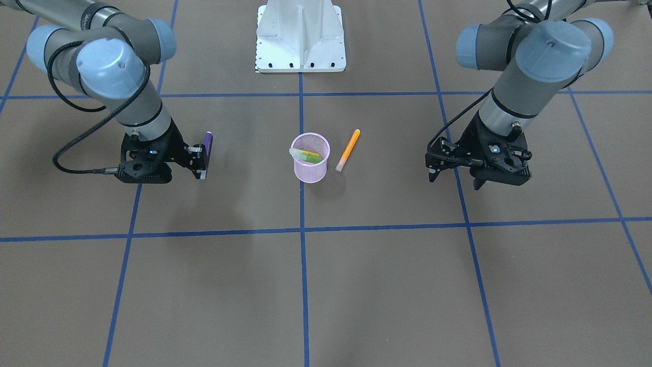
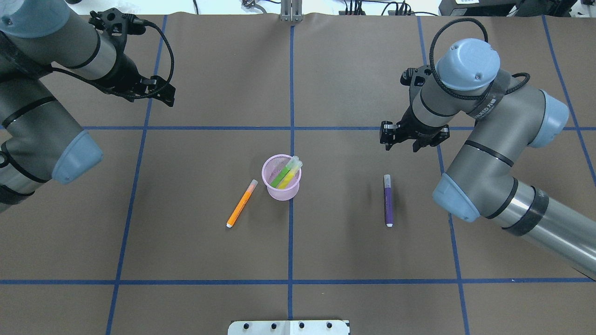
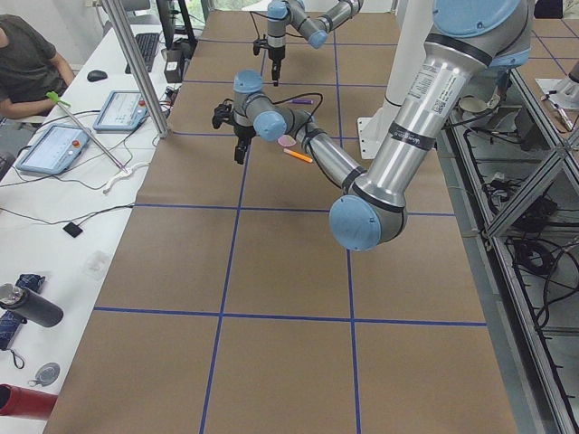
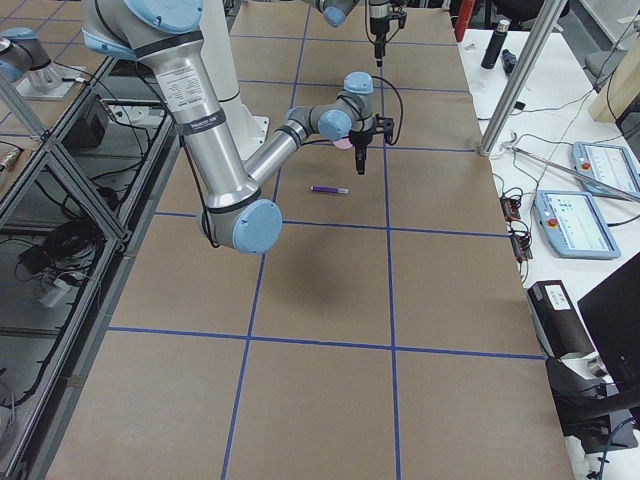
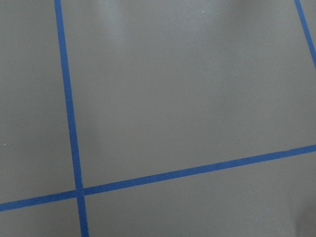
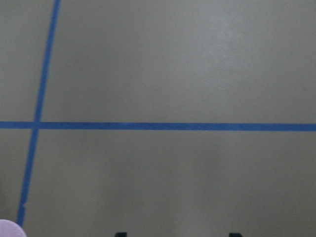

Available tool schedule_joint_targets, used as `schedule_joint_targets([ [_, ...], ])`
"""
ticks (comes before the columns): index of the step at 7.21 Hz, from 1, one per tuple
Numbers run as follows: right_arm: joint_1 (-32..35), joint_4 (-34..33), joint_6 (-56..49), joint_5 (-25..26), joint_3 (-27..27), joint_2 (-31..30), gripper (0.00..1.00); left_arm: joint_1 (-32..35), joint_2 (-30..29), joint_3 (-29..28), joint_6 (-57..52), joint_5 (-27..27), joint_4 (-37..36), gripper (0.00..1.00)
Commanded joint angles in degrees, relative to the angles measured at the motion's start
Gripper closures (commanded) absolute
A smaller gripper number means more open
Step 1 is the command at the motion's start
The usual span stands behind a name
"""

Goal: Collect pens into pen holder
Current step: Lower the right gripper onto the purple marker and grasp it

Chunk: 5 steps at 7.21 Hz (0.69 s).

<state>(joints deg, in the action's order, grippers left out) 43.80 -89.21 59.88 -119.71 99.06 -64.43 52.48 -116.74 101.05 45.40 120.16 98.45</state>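
The right arm bends in from the pen holder's [image 2: 281, 191] right side, its wrist pointing down. The right gripper [image 2: 401, 145] hangs above the table [image 2: 209, 256] with its 2 fingers spread and nothing between them. It is near the purple pen [image 2: 388, 202] but not touching it. That pen lies flat, well apart from the holder on its right.

The left arm reaches out on the holder's left, and the left gripper [image 1: 454, 181] is off the table, farther from the robot than the holder. Its fingers are parted and hold nothing.

The holder stands upright beside the middle blue tape line [image 2: 291, 93]. A green pen [image 2: 281, 177] and a yellow pen [image 2: 289, 176] lean inside it. The orange pen [image 2: 241, 204] lies slanted just beside the holder's left side, not touching it.

Broad brown table stretches from the holder to each gripper and out to the far edge.
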Motion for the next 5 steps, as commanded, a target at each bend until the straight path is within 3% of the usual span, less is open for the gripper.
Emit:
schedule_joint_targets([
  [1,0.0,-1.8,-0.6,-3.7,-2.6,0.0,0.34,0.0,0.1,0.7,0.6,-0.2,-0.1,0.01],
  [5,-5.7,-1.1,-0.3,-4.0,-4.4,0.4,0.33,-0.1,0.4,1.6,2.1,-0.3,-0.1,0.01],
])
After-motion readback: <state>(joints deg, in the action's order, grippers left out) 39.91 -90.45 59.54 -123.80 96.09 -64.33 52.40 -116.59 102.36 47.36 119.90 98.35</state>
